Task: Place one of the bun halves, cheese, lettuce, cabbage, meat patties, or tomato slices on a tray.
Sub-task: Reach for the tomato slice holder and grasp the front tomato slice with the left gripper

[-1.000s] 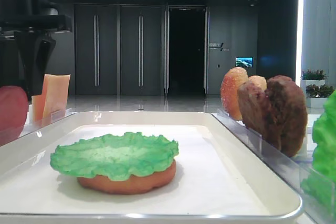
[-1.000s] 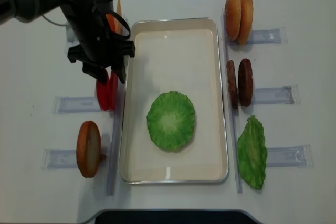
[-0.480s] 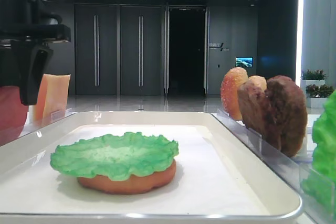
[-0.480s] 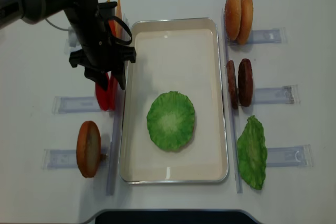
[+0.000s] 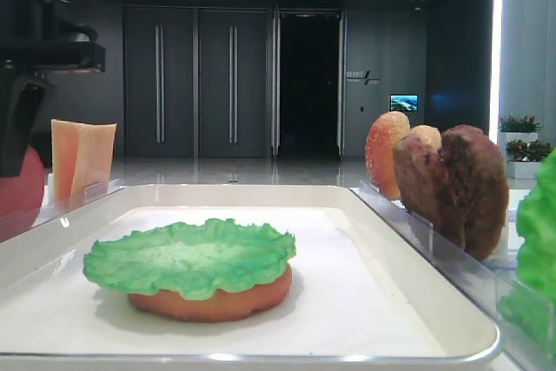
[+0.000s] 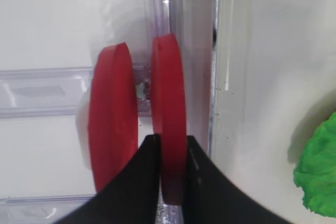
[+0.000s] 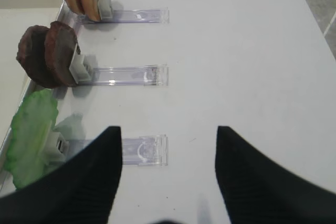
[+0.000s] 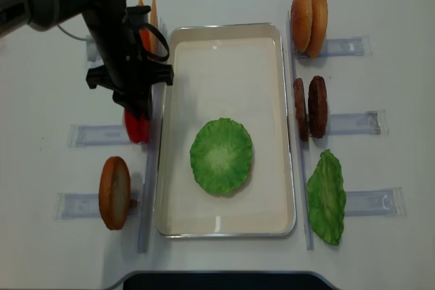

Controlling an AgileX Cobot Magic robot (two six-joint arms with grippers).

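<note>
Now the left claw [image 6: 169,167] pinches the tomato slice [image 6: 169,129] nearest the tray [image 8: 165,134]; lifting crookedly could topple its neighbouring slice [image 6: 111,124].

Lettuce [image 8: 221,156] on bun, mid tray [image 8: 224,225]; tomato slices [image 8: 137,127] left; patties [image 8: 310,107] right.

wall [image 5: 417,49]: dark panels, far
doors [image 5: 195,84]: tall, dark, far left
doorway [image 5: 308,84]: open, unlit, centre
screen [image 5: 403,102]: small, lit, right
floor [image 5: 234,169]: glossy grey
</note>
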